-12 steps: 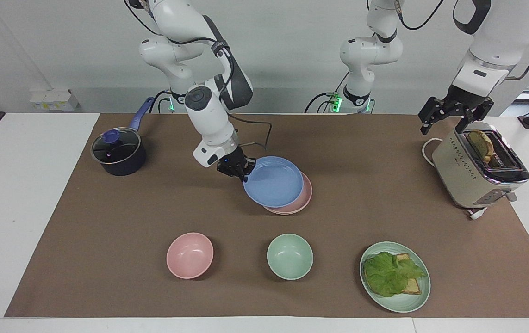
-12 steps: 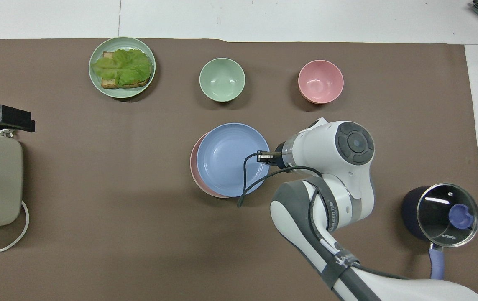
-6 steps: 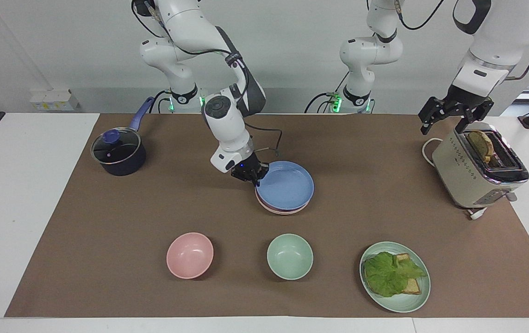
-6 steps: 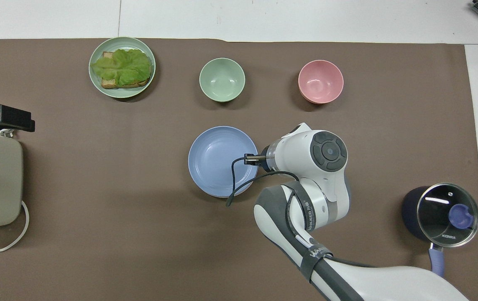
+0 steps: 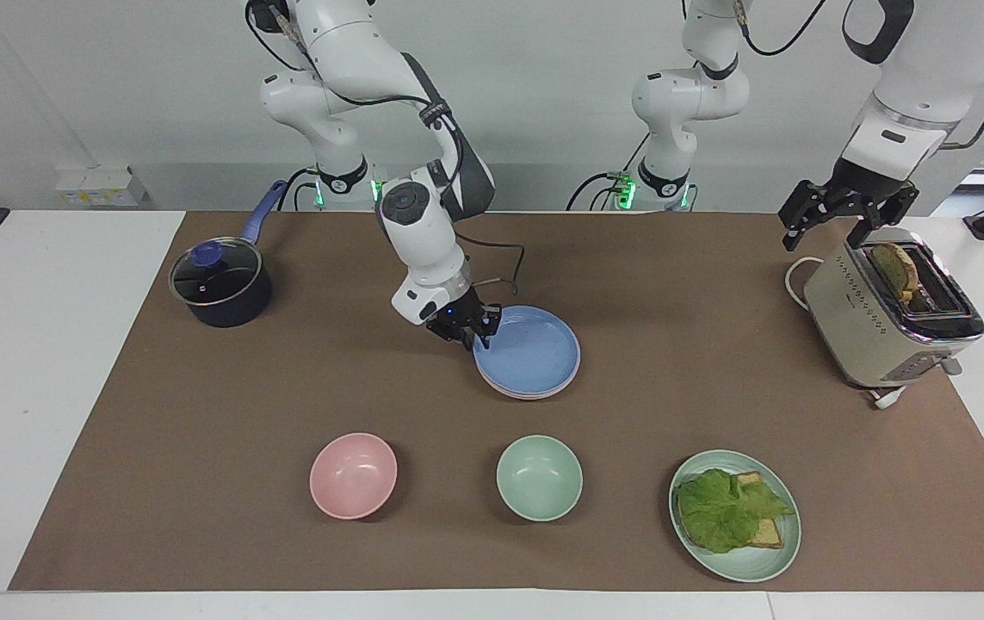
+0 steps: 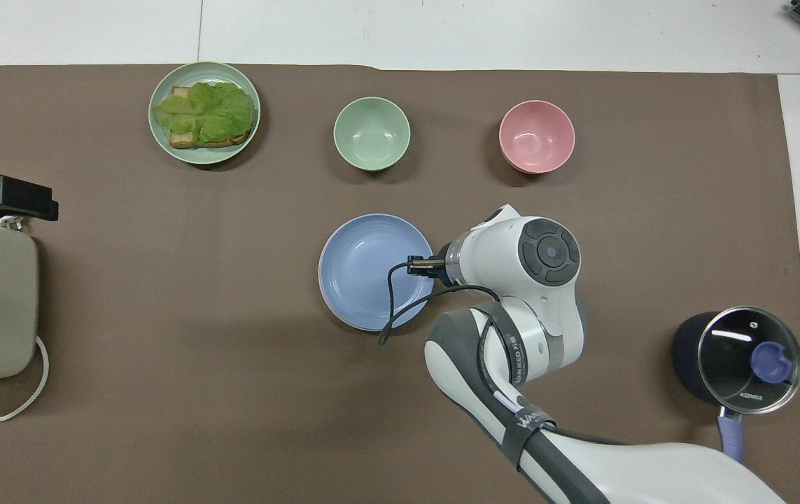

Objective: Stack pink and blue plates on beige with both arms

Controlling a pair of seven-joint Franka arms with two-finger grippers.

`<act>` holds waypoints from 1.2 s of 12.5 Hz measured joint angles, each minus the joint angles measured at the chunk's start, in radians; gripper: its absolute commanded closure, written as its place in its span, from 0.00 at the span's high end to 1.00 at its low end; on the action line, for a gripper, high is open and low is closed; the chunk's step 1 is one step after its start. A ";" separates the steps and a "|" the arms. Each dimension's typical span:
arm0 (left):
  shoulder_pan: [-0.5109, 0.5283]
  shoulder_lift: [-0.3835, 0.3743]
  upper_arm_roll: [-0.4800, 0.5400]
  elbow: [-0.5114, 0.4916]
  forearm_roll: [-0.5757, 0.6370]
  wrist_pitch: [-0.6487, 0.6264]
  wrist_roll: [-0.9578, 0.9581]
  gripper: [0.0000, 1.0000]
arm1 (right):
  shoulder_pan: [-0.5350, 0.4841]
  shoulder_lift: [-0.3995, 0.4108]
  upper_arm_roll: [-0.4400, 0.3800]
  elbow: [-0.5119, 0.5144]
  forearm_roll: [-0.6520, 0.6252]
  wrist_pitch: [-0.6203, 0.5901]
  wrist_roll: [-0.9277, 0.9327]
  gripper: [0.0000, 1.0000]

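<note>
Since a moment ago the periwinkle blue round plate (image 5: 530,353) has gone from tilted and off-centre to lying flat and squarely on the stack, and the right arm has swung in toward the table's middle.

Two large white jointed robot arms stand at the near edge. The right arm (image 5: 410,207) bends down steeply, its black right gripper (image 5: 467,330) at the blue plate's rim, on the side toward the right arm's end. Whether it grips that rim or has let go cannot be told. The left arm (image 5: 913,77) waits, its left gripper (image 5: 844,211) spread wide and empty, over the near end of the beige metal toaster (image 5: 870,327).

A white table (image 5: 27,387) carries a brown mat (image 5: 199,482). The toaster stands at the left arm's end, with one slice of toast (image 5: 894,269) in its slot. A dark blue saucepan with a glass lid (image 5: 220,288) sits at the right arm's end, near the robots.

The blue plate sits mid-mat. Only the thin rim of a pale pink round plate (image 5: 528,395) shows beneath it. What lies lower cannot be told.

Farther from the robots is a row of three: one pale green plate (image 5: 750,568) with lettuce on bread (image 5: 724,508), one pale green bowl (image 5: 539,477), one pink bowl (image 5: 353,475). Nothing stands between the stack and either arm.
</note>
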 measured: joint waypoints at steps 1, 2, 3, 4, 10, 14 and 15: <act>0.000 0.000 0.000 0.000 0.000 0.000 0.000 1.00 | 0.000 0.000 0.000 0.002 -0.001 0.000 0.000 1.00; 0.000 0.000 0.000 0.000 0.000 0.000 0.000 1.00 | 0.000 -0.001 -0.002 0.006 -0.001 -0.003 0.000 1.00; 0.000 0.000 0.000 0.000 0.000 0.000 0.000 1.00 | -0.001 -0.008 -0.007 0.010 -0.004 -0.013 0.000 1.00; 0.000 0.000 0.000 0.000 0.000 0.000 0.000 1.00 | -0.007 -0.026 -0.016 0.015 -0.018 -0.041 0.000 1.00; 0.004 0.000 0.001 0.000 0.000 0.000 0.000 1.00 | -0.257 -0.245 -0.026 0.023 -0.227 -0.326 -0.007 1.00; 0.004 0.000 0.001 0.000 0.000 0.000 0.000 1.00 | -0.388 -0.329 -0.027 0.125 -0.237 -0.551 -0.113 1.00; 0.004 0.000 0.000 0.000 0.000 0.000 0.000 1.00 | -0.406 -0.336 -0.027 0.185 -0.237 -0.635 -0.142 1.00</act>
